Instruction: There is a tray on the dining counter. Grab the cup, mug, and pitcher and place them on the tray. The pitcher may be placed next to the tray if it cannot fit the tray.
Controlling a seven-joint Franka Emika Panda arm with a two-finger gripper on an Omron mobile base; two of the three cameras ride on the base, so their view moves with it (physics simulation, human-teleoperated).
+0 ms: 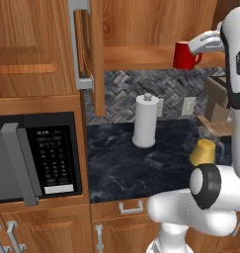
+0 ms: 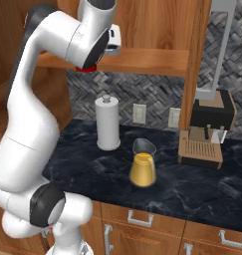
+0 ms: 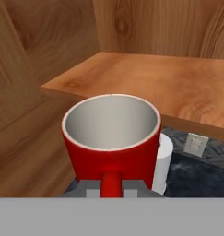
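My gripper [image 3: 112, 190] is shut on the handle of the red mug [image 3: 111, 138], which is upright and empty, its white inside showing. In the left base view the mug [image 1: 185, 55] hangs in my gripper [image 1: 203, 44] at the front edge of the open cabinet's wooden shelf [image 1: 141, 58], high above the counter. A sliver of the mug [image 2: 85, 68] peeks out under my arm in the right base view. The pitcher [image 2: 142, 167], clear glass with a yellow-orange body, stands on the black counter below [image 1: 204, 150]. The tray, the cup and the dining counter are out of view.
A white paper-towel roll [image 1: 145, 121] stands upright near the backsplash, left of the pitcher. The open cabinet door [image 1: 89, 54] juts out left of the mug. A microwave [image 1: 35, 158] sits at the far left. A coffee machine [image 2: 207, 132] stands at the counter's right.
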